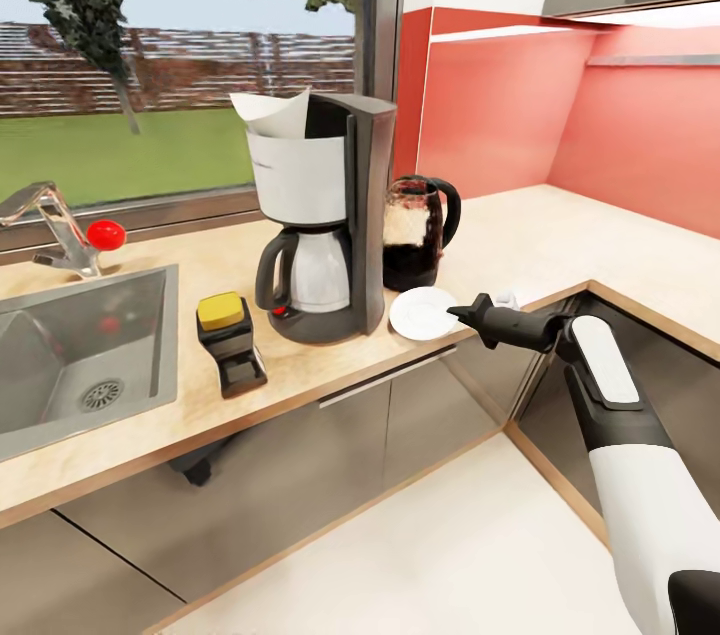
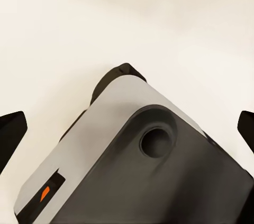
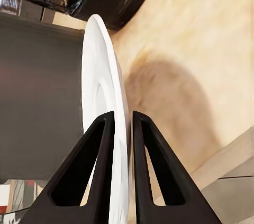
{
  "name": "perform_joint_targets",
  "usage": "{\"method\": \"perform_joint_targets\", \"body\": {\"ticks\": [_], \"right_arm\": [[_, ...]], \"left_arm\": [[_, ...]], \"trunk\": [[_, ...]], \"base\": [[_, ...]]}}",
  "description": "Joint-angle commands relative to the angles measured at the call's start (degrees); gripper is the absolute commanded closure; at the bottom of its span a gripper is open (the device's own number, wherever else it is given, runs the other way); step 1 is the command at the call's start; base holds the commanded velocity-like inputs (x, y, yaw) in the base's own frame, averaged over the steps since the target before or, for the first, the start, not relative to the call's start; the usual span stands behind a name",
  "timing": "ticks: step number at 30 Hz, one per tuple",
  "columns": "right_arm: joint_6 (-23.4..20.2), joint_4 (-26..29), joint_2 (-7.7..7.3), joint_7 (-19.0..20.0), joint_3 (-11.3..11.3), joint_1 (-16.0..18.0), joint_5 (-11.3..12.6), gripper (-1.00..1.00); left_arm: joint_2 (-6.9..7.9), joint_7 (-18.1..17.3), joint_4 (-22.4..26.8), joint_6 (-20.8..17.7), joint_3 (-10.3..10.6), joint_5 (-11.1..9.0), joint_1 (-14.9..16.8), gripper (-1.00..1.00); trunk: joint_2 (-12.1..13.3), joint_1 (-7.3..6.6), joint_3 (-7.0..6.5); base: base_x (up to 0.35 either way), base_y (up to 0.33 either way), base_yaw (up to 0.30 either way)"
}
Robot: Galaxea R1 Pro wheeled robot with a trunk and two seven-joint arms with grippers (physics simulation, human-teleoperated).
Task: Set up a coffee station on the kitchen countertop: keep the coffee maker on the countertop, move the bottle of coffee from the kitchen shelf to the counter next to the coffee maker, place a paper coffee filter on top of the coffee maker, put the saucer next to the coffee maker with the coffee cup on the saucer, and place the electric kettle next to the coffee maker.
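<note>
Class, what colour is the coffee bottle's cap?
Yellow, clearest in the head view: bottle.

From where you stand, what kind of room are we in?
A home kitchen, most likely: a wood-look countertop over glossy grey cabinets, a steel sink with a faucet under a garden window, and a coffee maker beside a glass kettle.

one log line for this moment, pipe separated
right gripper shut on saucer rim | saucer above countertop by coffee maker | filter on top | kettle beside
</note>
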State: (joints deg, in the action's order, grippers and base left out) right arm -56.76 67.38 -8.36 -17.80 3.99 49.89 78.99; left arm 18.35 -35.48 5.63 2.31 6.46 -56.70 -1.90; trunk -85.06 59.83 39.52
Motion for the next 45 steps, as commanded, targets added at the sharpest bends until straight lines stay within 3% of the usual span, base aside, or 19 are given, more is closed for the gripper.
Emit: {"method": "perform_joint_targets", "body": {"ticks": [1,45], "right_arm": [[-0.1,0.0,0.01,-0.5,0.1,0.0,0.8,1.00],[-0.1,0.0,0.01,-0.5,0.1,0.0,0.8,1.00]], "left_arm": [[0.04,0.0,0.1,0.2,0.5,-0.3,0.0,-1.00],[0.02,0.0,0.1,0.2,0.5,-0.3,0.0,-1.00]], "trunk": [[0.0,0.00,0.05],[0.0,0.00,0.83]], "base": [[0.000,0.000,0.000],[0.000,0.000,0.000]]}}
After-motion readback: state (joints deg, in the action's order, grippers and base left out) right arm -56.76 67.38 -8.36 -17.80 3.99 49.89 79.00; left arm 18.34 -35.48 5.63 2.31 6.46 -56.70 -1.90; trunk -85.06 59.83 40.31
